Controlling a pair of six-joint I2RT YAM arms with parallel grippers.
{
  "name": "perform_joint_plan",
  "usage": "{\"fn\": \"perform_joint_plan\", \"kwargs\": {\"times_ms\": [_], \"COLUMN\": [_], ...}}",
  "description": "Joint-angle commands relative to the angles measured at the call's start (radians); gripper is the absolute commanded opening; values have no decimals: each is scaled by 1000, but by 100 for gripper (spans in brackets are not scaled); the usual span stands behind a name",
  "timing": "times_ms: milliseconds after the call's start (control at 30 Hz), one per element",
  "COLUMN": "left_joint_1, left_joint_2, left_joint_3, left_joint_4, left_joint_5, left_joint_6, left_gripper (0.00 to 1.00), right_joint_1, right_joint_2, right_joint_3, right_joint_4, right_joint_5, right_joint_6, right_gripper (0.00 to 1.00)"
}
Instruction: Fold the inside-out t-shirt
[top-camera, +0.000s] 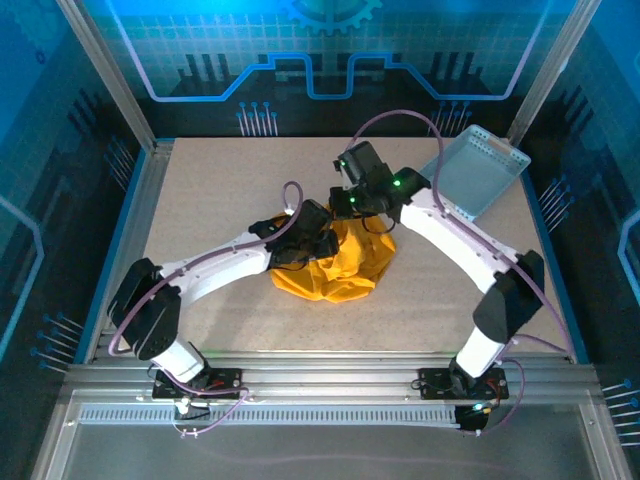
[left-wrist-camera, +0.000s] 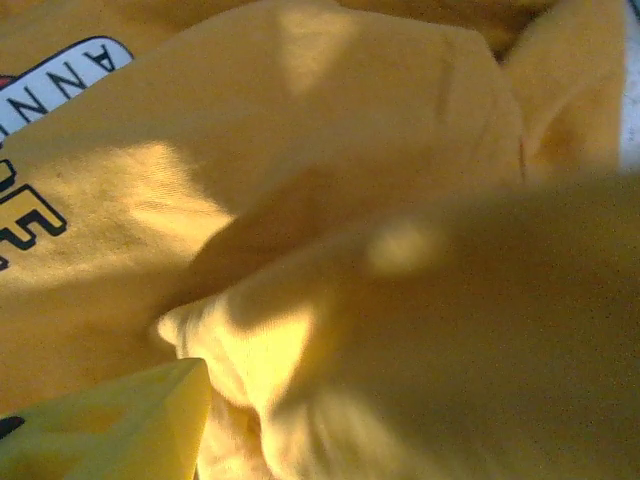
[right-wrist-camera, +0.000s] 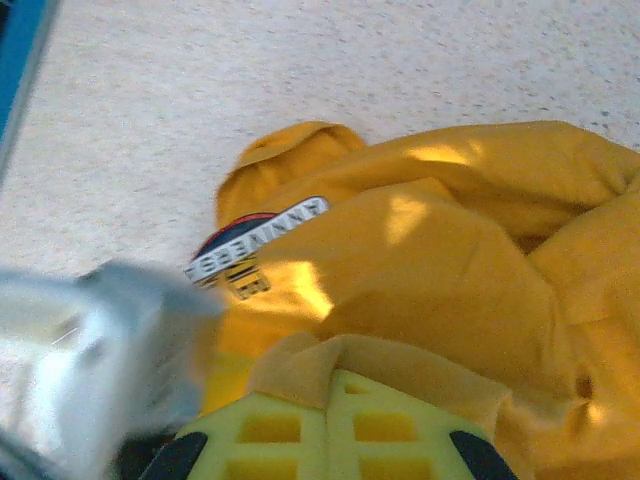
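The mustard-yellow t-shirt (top-camera: 335, 268) lies crumpled in a heap at the middle of the table. Its dark round print with dark lettering on a white band (right-wrist-camera: 255, 240) peeks out between folds, and part of that lettering (left-wrist-camera: 45, 75) shows in the left wrist view. My right gripper (right-wrist-camera: 330, 385) is shut, its yellow fingers pinching a fold of the shirt's edge at the heap's far side (top-camera: 365, 205). My left gripper (top-camera: 320, 243) is pushed into the heap's left side. One yellow finger (left-wrist-camera: 120, 425) stands far to the side, and cloth covers the other.
A pale blue-grey perforated basket (top-camera: 475, 170) stands tilted at the back right, beside the right arm. Bare tabletop (top-camera: 220, 190) surrounds the heap. The left arm's white link (right-wrist-camera: 90, 350) shows blurred, close beside the right fingers.
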Motion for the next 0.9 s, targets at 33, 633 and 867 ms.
{"fn": "perform_joint_plan", "kwargs": {"times_ms": [33,633,867], "left_joint_1": [28,-10,-74], "left_joint_2": [8,-72,-228], "left_joint_3": [45,-87,-244], "left_joint_4": [-13,-1,19], "left_joint_5": [-69,-154,-107], "left_joint_6": [-92,4,42], "left_gripper": [64,25,15], "right_joint_1": [67,75,0], "right_joint_2": [-82,-122,-8], "right_joint_3": [-46,-89,4], "right_joint_4": [2,-26,-35], "right_joint_5": [82,330,429], "right_joint_6": [48,66,-54], "right_gripper": [0,0,0]}}
